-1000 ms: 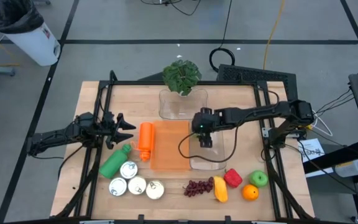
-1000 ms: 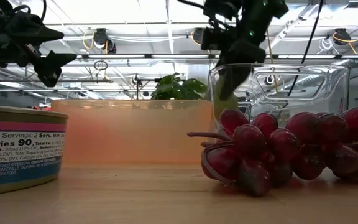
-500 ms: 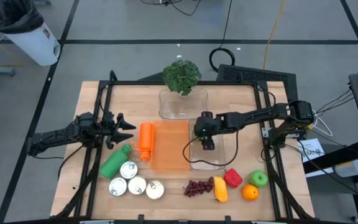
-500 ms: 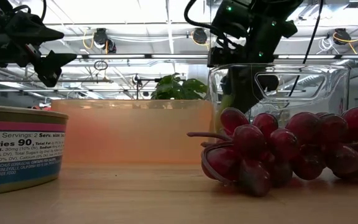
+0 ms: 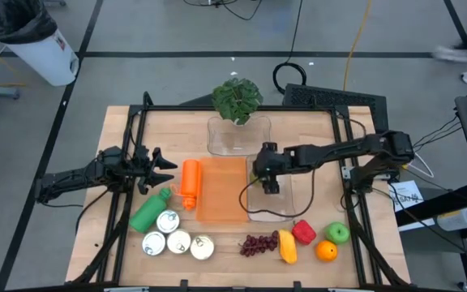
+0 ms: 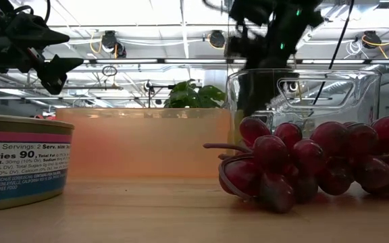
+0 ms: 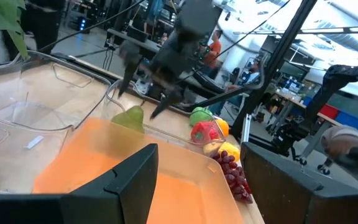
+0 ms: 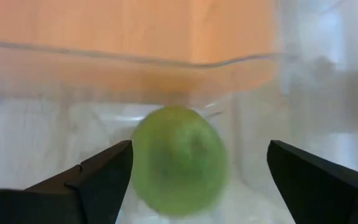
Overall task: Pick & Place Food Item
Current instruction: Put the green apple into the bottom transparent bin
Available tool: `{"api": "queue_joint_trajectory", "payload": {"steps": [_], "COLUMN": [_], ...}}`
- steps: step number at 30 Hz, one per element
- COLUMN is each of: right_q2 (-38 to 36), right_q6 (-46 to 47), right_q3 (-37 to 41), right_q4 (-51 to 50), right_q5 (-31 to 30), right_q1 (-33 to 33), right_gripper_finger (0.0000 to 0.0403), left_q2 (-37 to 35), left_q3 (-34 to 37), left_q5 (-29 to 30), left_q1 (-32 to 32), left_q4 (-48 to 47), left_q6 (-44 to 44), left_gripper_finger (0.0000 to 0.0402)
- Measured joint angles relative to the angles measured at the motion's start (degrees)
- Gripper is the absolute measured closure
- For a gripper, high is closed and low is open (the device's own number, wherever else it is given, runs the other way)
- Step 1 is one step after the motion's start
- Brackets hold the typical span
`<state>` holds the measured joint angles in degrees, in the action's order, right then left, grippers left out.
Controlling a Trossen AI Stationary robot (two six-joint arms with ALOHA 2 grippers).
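A wooden tabletop (image 5: 314, 130) stands on a grey floor, a lit workshop behind; the right pincer (image 5: 270, 183) hangs spread wide over a clear container (image 5: 294, 199) holding a green pear (image 8: 179, 158), which it does not touch; an orange container (image 5: 221, 191) sits beside; the left pincer (image 5: 167, 169) waits spread near an orange bottle (image 5: 189, 182).

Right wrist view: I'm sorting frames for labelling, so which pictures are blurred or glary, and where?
Right wrist view: the round green fruit is smeared by motion, while the right claw, open, stays crisp. Left wrist view: the right arm over the clear plastic container is streaked. Low view: the dark red grape bunch is sharp, and the ceiling lights glare white.
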<state>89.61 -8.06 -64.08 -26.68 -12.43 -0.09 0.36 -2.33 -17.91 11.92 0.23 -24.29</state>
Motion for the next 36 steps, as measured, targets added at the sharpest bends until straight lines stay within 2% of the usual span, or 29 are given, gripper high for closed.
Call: {"api": "queue_joint_trajectory", "payload": {"steps": [4,9,12,14,18,26,31,36], "right_q2": [-5.2,-12.3,-15.3,-16.7,-17.1,-15.9,-13.8,-12.2], "right_q6": [7.9,33.7,52.1,62.8,79.1,102.5,111.9,115.1], "right_q3": [-4.1,-10.7,-12.2,-12.2,-12.1,-6.9,-1.8,2.6], "right_q4": [-14.1,-38.1,-49.8,-52.9,-56.2,-52.5,-48.4,-43.3], "right_q5": [-5.7,-5.2,-0.2,5.1,9.6,11.0,12.7,12.6], "right_q1": [3.2,10.6,16.9,21.0,30.6,48.5,55.8,58.6], "right_gripper_finger": [0.0054,0.0054,0.0056,0.0056,0.0056,0.0057,0.0057,0.0058], "left_q2": [0.0,0.0,0.0,0.0,0.0,0.0,0.0,0.0], "left_q3": [0.0,0.0,0.0,0.0,0.0,0.0,0.0,0.0], "left_q5": [0.0,0.0,0.0,0.0,0.0,0.0,0.0,0.0], "left_q1": [0.0,0.0,0.0,0.0,0.0,0.0,0.0,0.0], "left_q4": [0.0,0.0,0.0,0.0,0.0,0.0,0.0,0.0], "left_q6": [-0.1,0.0,-0.1,0.0,0.0,0.0,-0.1,0.0], "left_gripper_finger": [0.0158,0.0158,0.0158,0.0158,0.0158,0.0158,0.0158,0.0158]}}
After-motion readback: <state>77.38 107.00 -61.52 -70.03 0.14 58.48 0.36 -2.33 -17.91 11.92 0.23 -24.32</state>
